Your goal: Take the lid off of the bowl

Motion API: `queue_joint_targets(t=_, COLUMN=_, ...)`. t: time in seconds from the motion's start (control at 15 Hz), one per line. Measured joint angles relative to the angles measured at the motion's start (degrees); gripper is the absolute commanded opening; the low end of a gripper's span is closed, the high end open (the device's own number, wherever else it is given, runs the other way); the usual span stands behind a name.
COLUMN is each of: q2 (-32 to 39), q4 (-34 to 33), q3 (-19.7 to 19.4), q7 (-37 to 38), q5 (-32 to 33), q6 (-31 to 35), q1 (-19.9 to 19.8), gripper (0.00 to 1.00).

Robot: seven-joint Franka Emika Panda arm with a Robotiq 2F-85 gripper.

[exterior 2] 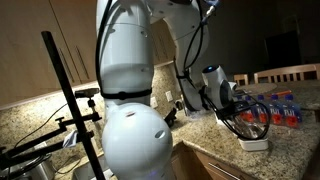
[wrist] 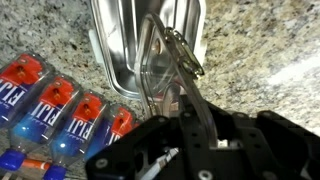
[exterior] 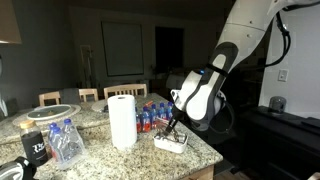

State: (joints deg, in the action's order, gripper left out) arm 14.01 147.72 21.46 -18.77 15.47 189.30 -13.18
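In an exterior view the pincer (exterior: 177,129) points down at the speckled granite counter (exterior: 100,150). Its tips are right at a low, whitish shape — the bowl (exterior: 170,144) with the lid, which I can't tell apart from here. A white paper towel roll (exterior: 122,120) stands upright well off to one side of the pincer, with the water bottles (exterior: 150,118) between.

In an exterior view past the arm's bulky white base (exterior 2: 135,140), the same pale shape sits directly beneath the pincer. It lies flat on the counter and is wider than it is tall.

The wrist view looks down on the lid (wrist: 130,40), standing upright on its edge, gripped between the pincer's fingers — glossy, translucent grey, with rounded corners and a darker rim. The pincer hides its lower part, so its long axis can't be judged. The fingers (wrist: 193,112) stand close together at its near edge and clamp it. The bottles, with red-and-blue labels, sit left of the pincer.
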Motion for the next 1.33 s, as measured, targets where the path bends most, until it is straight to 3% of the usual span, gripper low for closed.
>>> queue_joint_targets(t=0.2, q2=-0.72, q4=-0.13, q3=10.76, q7=4.44, q5=-0.15, q6=-0.83, q1=-10.26, gripper=0.05)
queue_joint_targets(t=0.53, q2=-0.58, q4=-2.72, q3=25.23, q7=11.17, q5=-0.73, q6=-4.45, q1=-27.51, gripper=0.05)
queue_joint_targets(t=1.0, q2=7.1, q4=-7.25, q3=52.57, q7=11.71, q5=-10.76, q6=-17.65, q1=-57.98, gripper=0.05)
queue_joint_targets(t=1.33, q2=14.88, q4=-6.89, q3=69.61, q7=11.63, q5=-14.2, q6=-23.99, q1=-78.9, gripper=0.05)
